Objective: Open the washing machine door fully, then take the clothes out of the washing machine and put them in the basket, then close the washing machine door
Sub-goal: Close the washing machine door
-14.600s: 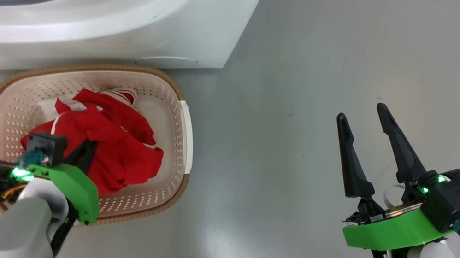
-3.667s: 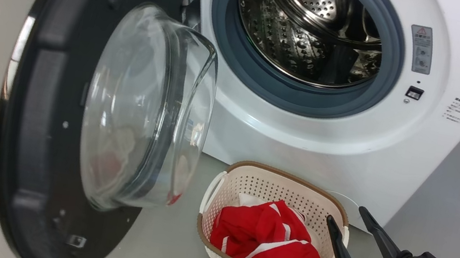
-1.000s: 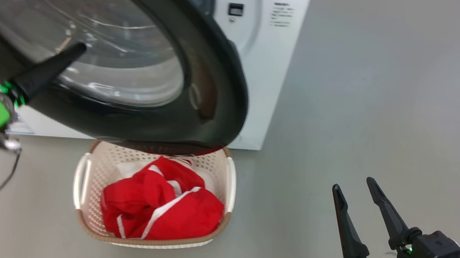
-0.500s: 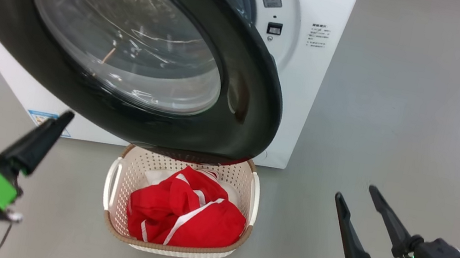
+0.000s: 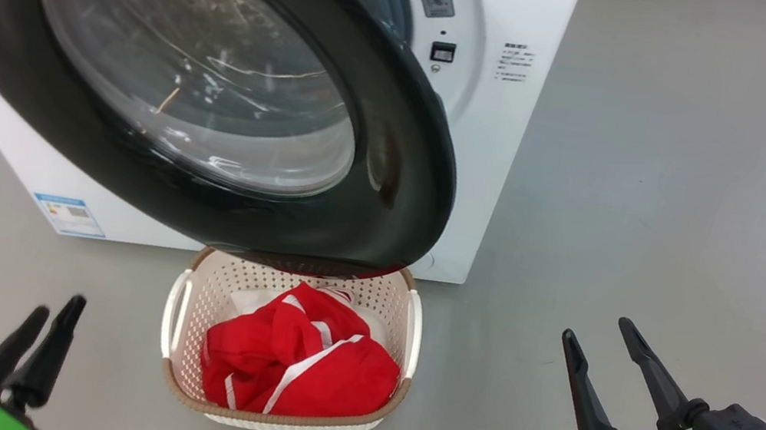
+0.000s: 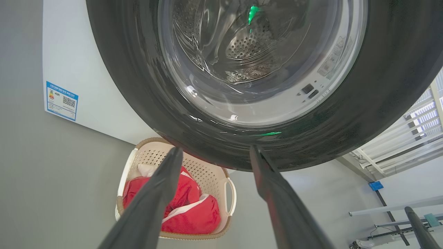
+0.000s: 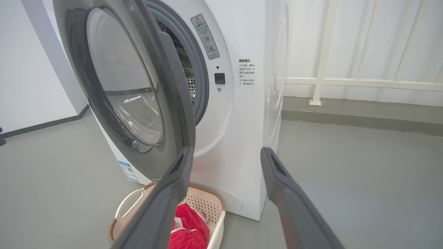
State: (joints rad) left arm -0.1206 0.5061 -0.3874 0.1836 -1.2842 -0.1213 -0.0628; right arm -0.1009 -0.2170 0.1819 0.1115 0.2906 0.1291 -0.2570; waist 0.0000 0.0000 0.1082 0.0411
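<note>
At the lower left of the head view the left gripper [image 5: 56,310] points up from the bottom edge, its body mostly cut off. Its fingers look close together from there, but the left wrist view shows them well apart with nothing between them. Their tips sit in front of the lower rim of the door [image 5: 408,134] and above the basket [image 5: 223,286], touching neither.

Low on the left of the washing machine [image 5: 534,7] is a blue-edged label [image 5: 68,215]. The left wrist view shows a coloured chart and a square code on it, with print too small to read.

The door stands ajar, and the top of the machine is cut off. The steel drum [image 6: 242,52] shows through the glass. In the head view the door's lower rim hides the back edge of the basket, which stands on the floor just in front of the machine.

The red clothes [image 5: 302,373] with white stripes lie inside the basket. A white patch behind them could be cloth or paper.

Right of the door opening are a grey warning sticker [image 7: 205,36] with a red triangle, a small black square [image 7: 219,78] and a block of fine print [image 7: 246,72], none of it legible.

At the lower right, the right gripper [image 5: 597,330] has its fingers spread and empty, well apart from the basket and the clothes.
</note>
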